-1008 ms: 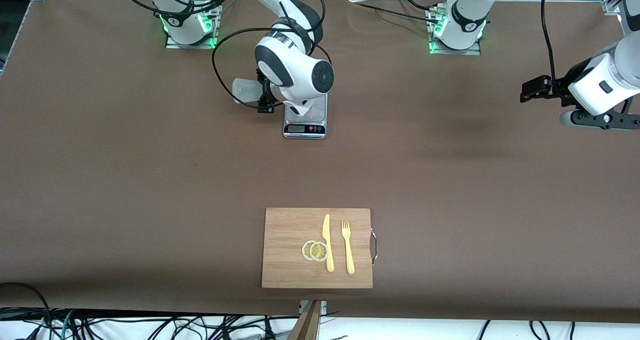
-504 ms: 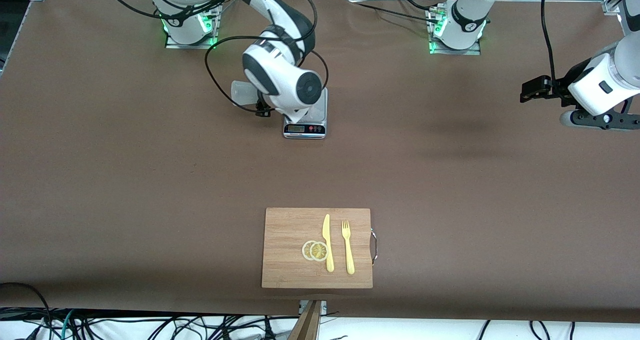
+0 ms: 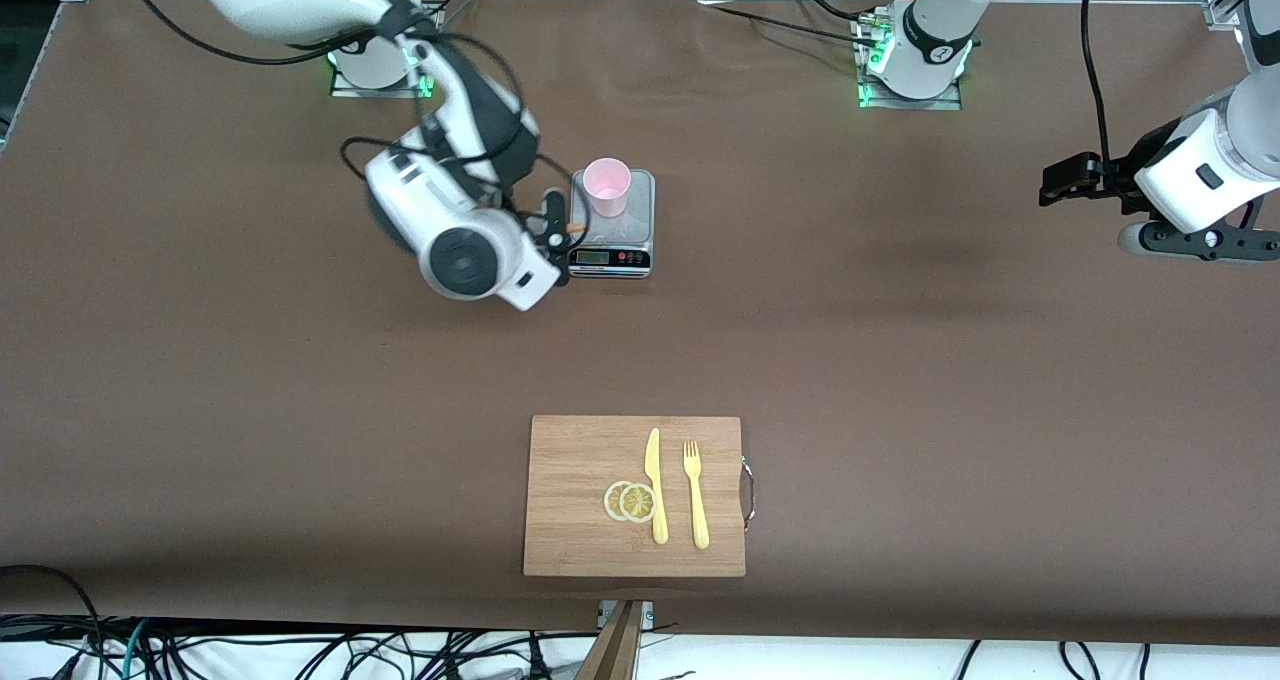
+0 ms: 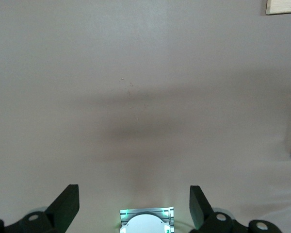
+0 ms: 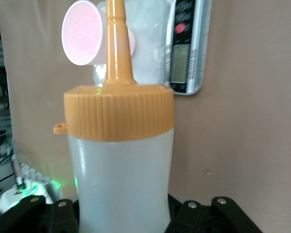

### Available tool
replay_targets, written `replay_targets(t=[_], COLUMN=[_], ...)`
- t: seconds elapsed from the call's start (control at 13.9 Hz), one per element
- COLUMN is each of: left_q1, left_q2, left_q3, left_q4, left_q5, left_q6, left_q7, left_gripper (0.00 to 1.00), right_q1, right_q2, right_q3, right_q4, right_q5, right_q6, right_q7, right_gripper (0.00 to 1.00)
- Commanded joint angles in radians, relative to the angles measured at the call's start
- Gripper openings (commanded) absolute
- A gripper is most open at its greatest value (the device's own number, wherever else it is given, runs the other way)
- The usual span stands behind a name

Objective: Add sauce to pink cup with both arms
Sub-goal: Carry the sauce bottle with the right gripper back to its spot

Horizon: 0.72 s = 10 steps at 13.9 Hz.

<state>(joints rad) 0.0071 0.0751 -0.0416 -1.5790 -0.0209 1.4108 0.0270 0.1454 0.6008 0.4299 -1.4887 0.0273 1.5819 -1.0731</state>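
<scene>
I counted 1 pink cup (image 3: 607,186), 1 sauce bottle (image 5: 120,165), 1 scale (image 3: 611,257), 1 cutting board (image 3: 570,500), 1 knife (image 3: 655,485), 1 fork (image 3: 696,495) and 2 lemon slices (image 3: 630,501).

The pink cup stood upright on the scale in the upper middle of the front view, pale, round-rimmed and without a handle. The sauce lay tipped on its side in the right claw (image 3: 553,222), just beside the scale toward the right arm's end of the table. Its body was whitish and translucent, its ribbed cap orange, and its nozzle pointed toward the cup. That claw was closed around the bottle's body.

The left arm waited over bare table at its own end, high at the edge of the frame. I saw the left claw (image 4: 134,196) spread wide with nothing between its fingers.

The board with the cutlery and slices sat low in the frame, well apart from the scale.
</scene>
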Motion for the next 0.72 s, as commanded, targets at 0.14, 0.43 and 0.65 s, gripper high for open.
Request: replay_targets(t=[0.14,0.43,0.65], left_q1=[0.01,0.01,0.01], left_q2=[0.014,0.014,0.014], left_q3=[-0.009,-0.009,-0.009], left_q4=[0.028,0.028,0.028], left_q5=[0.009,0.009,0.009], left_q6=[-0.01,-0.01,-0.01], left_q7=[0.022,0.022,0.022], left_gripper=[1.0,1.0,1.0], right_q1=[-0.205,-0.274,-0.326], right_q2=[0.005,0.037,0.114], right_q3=[0.012,-0.116,-0.221], right_q4=[-0.001,-0.031,-0.064], right_q5=[0.248,0.501,0.725], right_q6=[0.027,0.017,-0.074], right_q7=[-0.285,-0.567,-0.842], right_gripper=[0.0,0.0,0.0])
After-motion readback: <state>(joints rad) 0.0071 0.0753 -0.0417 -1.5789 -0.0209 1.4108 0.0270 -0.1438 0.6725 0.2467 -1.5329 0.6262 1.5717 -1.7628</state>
